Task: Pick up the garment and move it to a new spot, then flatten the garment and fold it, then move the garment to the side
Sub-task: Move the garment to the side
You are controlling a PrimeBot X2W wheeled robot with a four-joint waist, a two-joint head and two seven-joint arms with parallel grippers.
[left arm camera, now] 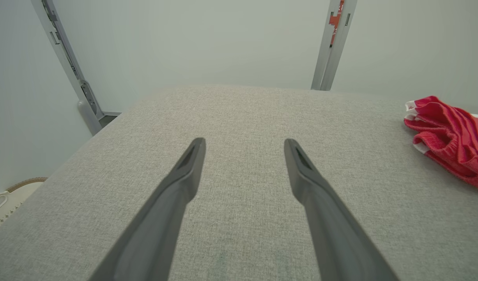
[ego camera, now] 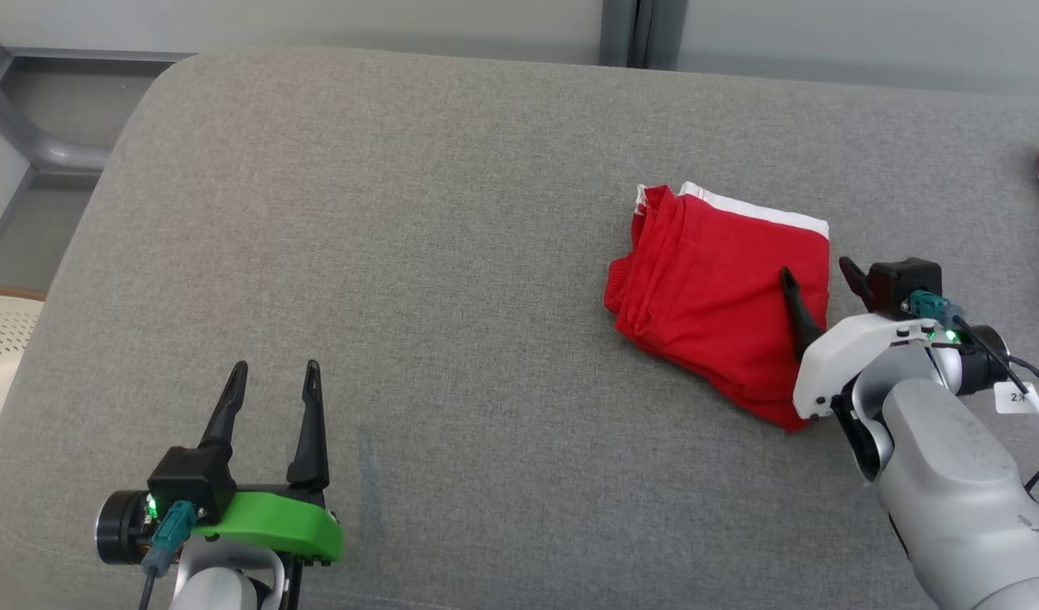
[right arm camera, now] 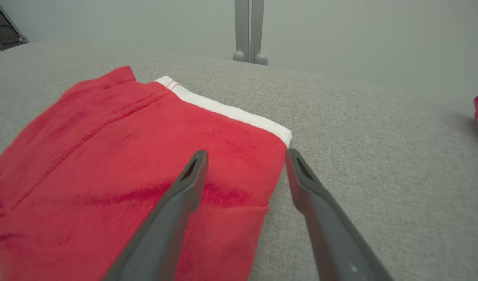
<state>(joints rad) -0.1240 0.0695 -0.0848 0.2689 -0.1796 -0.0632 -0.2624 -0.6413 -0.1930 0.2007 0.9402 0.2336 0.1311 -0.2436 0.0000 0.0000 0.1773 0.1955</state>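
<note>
Found folded red garment (ego camera: pixel 706 288) on grey worktop (ego camera: pixel 401 254). Held right jaws apart astride its edge, left jaws apart well away.

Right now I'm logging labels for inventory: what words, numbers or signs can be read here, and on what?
"2", then a blurred mark, perhaps an x: on the white tag hanging by the right arm.
The garment carries no readable text.
</note>
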